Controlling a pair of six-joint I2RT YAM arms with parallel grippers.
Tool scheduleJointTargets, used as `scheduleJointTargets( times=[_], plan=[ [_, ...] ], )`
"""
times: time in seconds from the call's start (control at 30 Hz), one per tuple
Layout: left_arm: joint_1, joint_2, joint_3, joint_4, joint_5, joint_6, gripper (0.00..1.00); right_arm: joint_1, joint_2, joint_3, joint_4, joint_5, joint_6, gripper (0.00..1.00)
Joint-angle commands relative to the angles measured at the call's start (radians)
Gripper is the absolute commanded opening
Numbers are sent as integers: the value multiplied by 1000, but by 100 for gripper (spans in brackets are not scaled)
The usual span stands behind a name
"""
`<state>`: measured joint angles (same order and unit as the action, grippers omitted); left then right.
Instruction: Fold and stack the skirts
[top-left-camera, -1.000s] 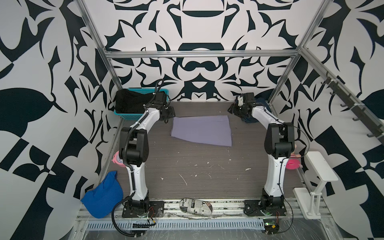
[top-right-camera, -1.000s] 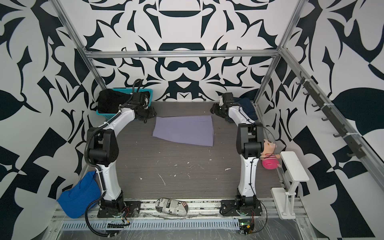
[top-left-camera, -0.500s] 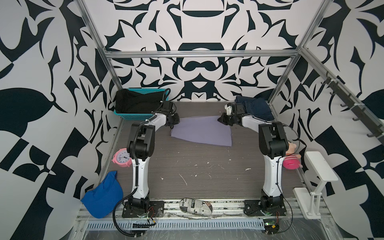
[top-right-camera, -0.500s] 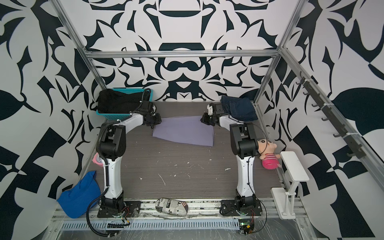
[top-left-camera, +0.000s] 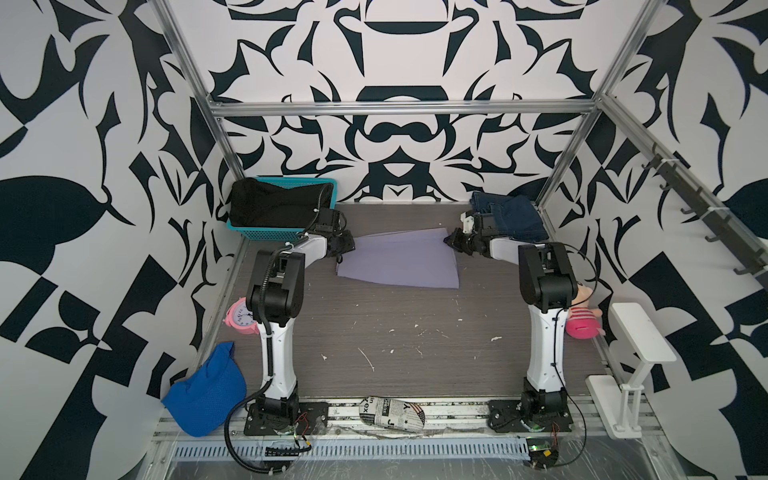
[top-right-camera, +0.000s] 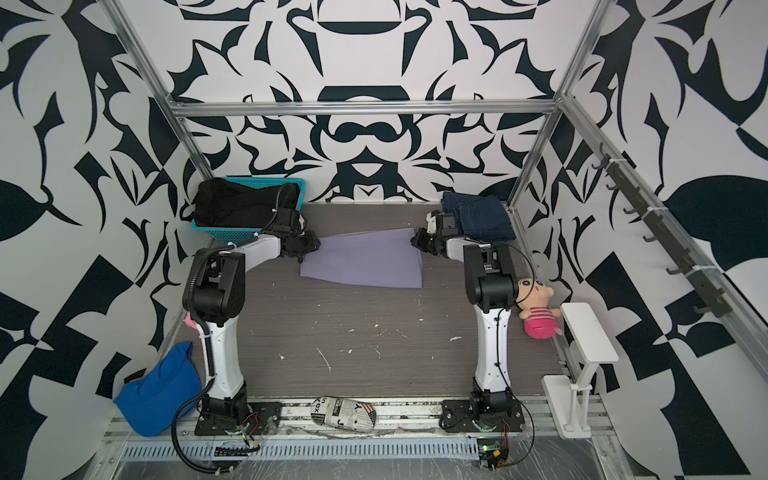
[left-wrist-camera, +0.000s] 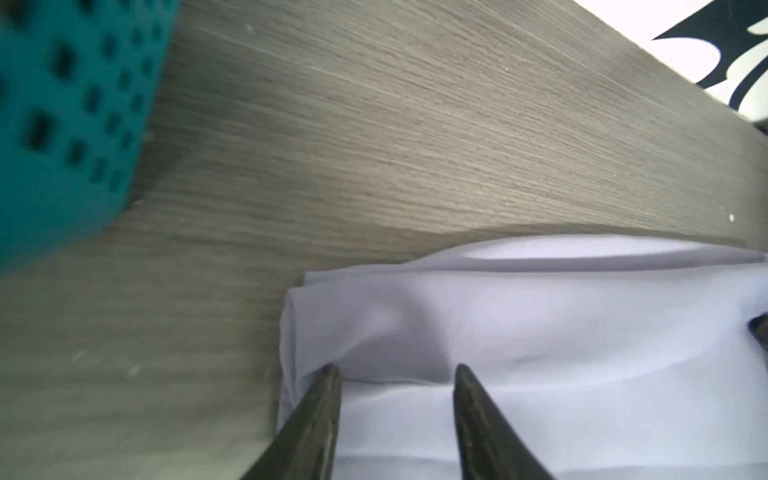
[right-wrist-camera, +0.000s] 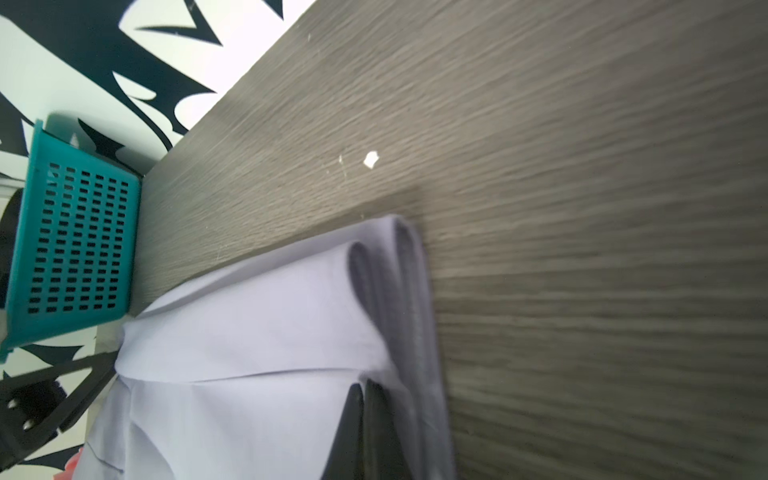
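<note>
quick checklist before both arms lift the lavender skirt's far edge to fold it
1. right gripper shut on lavender skirt corner: ok
2. left gripper shut on its corner: not ok, fingers apart over the cloth
3. layers pinched on the right: cannot tell
4. near edge flat on table: ok
5. denim skirt folded, lying apart: ok

Both top views look down from high at the near end over the whole counter (top-left-camera: 415, 345); each wrist camera sits low and close over the lavender skirt (left-wrist-camera: 540, 332), both catching the teal basket (right-wrist-camera: 79, 245).
</note>
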<state>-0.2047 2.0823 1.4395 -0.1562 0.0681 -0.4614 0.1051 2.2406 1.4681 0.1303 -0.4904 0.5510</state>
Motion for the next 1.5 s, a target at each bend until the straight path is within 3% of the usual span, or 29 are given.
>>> scheduleJointTargets(
  times=[0.0, 0.07, 0.17, 0.33, 0.67, 0.7, 0.8, 0.87, 1.1, 1.27, 1.47],
  plan=[
    [14, -114, -41, -29, -38, -6, 65, 3, -106, 11, 21, -46, 14, 4],
    [16, -159, -83, -17, -33, -13, 75, 4, -133, 1, 16, -68, 24, 5],
    [29, -213, -152, 10, 27, -42, 83, 11, -183, -26, 2, -94, 21, 6],
    [37, -272, -282, 62, 51, -85, 84, 44, -228, -26, -105, -94, -44, 7],
    [37, -208, -431, 249, 172, -161, 84, 46, -115, 31, -202, -42, -77, 9],
    [37, -193, -435, 264, 187, -169, 80, 46, -103, 33, -201, -41, -74, 9],
    [36, -160, -454, 323, 202, -190, 57, 45, -80, 29, -199, -38, -74, 9],
    [37, -145, -464, 338, 204, -200, 51, 46, -69, 26, -197, -45, -75, 9],
    [40, -154, -470, 331, 188, -191, 0, 47, -57, 10, -215, -17, -79, 9],
    [47, -206, -467, 287, 161, -166, 0, 48, -75, -6, -237, 45, -66, 8],
    [28, -252, -360, 44, 53, -94, 0, 73, -149, -3, -274, 66, -68, 8]
  ],
)
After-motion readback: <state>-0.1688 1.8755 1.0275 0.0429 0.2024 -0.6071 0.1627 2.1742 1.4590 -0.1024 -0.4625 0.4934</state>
